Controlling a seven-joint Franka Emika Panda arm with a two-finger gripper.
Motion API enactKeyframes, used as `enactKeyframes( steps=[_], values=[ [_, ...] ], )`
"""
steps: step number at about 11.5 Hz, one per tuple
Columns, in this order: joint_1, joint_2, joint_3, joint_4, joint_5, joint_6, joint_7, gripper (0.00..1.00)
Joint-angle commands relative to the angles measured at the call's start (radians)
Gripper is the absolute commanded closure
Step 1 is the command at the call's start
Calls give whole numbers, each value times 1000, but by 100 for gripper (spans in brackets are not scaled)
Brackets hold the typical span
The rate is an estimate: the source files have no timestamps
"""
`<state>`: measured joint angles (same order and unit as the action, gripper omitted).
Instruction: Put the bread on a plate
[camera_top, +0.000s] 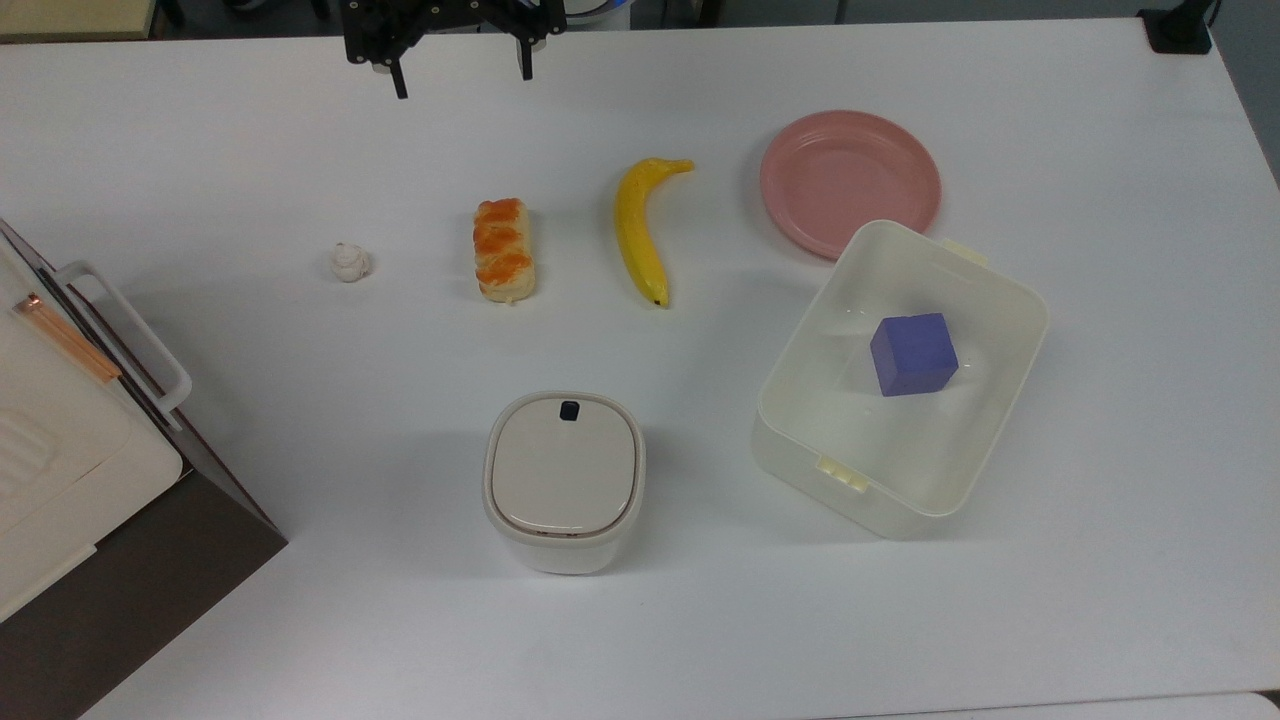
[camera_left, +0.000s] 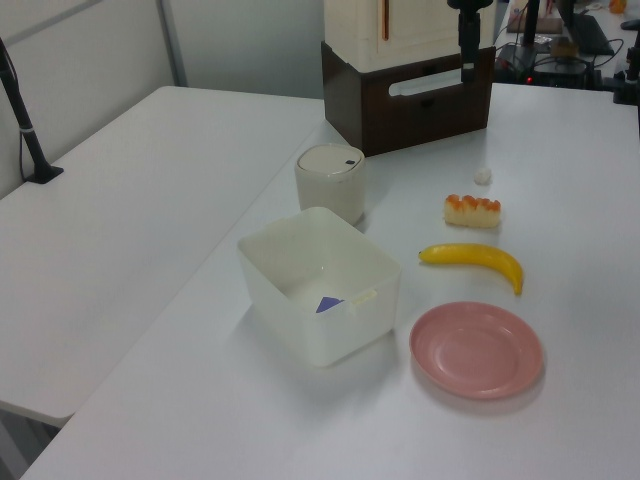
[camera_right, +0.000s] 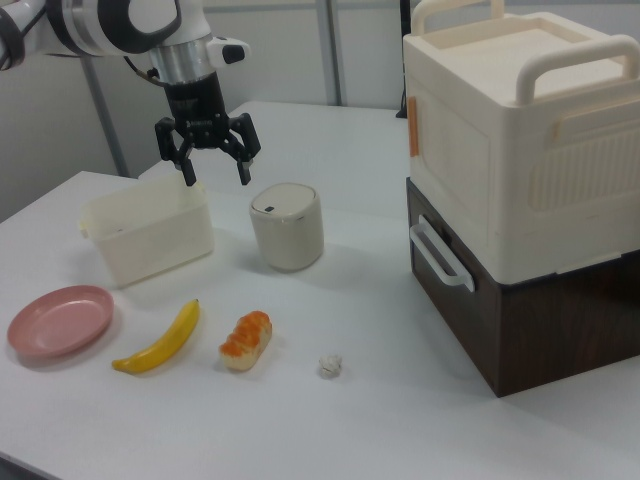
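Note:
The bread is a small braided roll with an orange-brown top, lying on the white table between a white lumpy ball and a banana; it also shows in the left view and the right view. The salmon-pink plate sits bare at the top view's upper right, beyond the banana, and near the right view's left edge. My gripper hangs open and holds nothing, high above the table at the top view's upper edge, well away from the bread.
A banana lies between bread and plate. A cream tub holding a blue cube touches the plate's near rim. A lidded cream canister, a white lumpy ball and a large cream-and-brown box stand around.

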<state>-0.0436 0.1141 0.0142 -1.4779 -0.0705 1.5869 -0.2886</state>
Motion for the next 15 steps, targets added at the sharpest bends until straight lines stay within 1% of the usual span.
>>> enactKeyframes(
  steps=[1,4,5,11,12,14,15],
  values=[
    [5,-19,1,-10,12,-10,48,0],
    [1,-19,1,-16,24,25,52,0],
    [-1,-17,0,-18,44,33,51,0],
    [-2,-30,0,-64,49,41,49,0],
    [-2,-57,0,-111,49,65,49,0],
    [-2,-144,0,-263,54,161,51,0],
    [-5,-161,0,-297,57,182,51,0]
  ],
)
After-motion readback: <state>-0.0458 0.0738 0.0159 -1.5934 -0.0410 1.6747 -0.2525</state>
